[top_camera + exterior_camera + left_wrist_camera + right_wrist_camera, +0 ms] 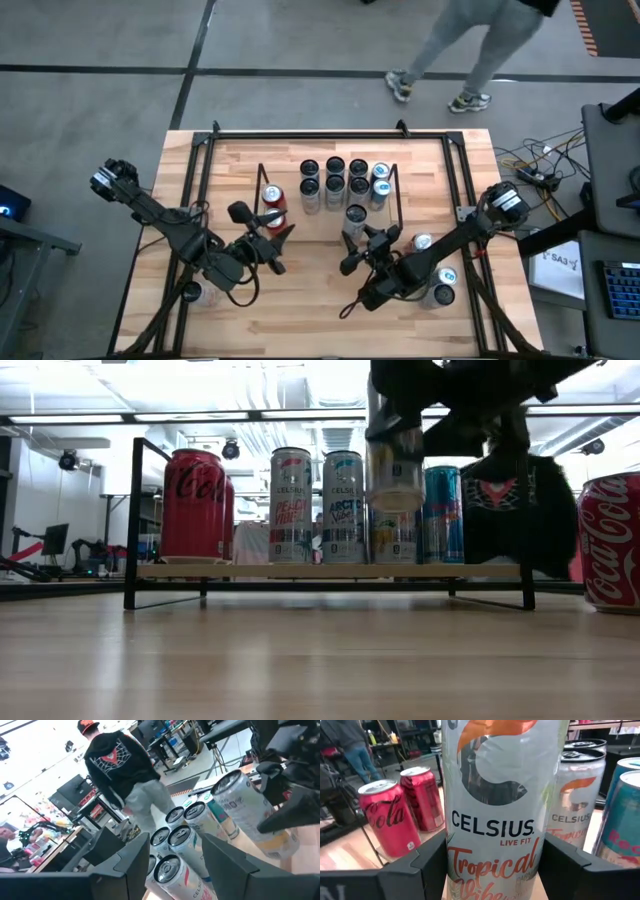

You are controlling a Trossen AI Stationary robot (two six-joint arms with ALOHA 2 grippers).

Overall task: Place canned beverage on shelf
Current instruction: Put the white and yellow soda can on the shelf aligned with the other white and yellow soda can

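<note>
The low black wire shelf with a light wood base (pixel 330 571) holds two red cola cans (pixel 273 201) at one end and a group of slim silver and blue cans (pixel 335 181) at the other. The right gripper (pixel 357 241) clasps a tall white Celsius can (pixel 497 805), lifted above the shelf's near edge beside the slim cans. The left gripper (pixel 281 232) hovers near the red cans, fingers apart and empty. More cans (pixel 436 281) stand on the pale wooden table (pixel 300 320), probably four. A person (pixel 455 45) walks on the grey floor behind.
</note>
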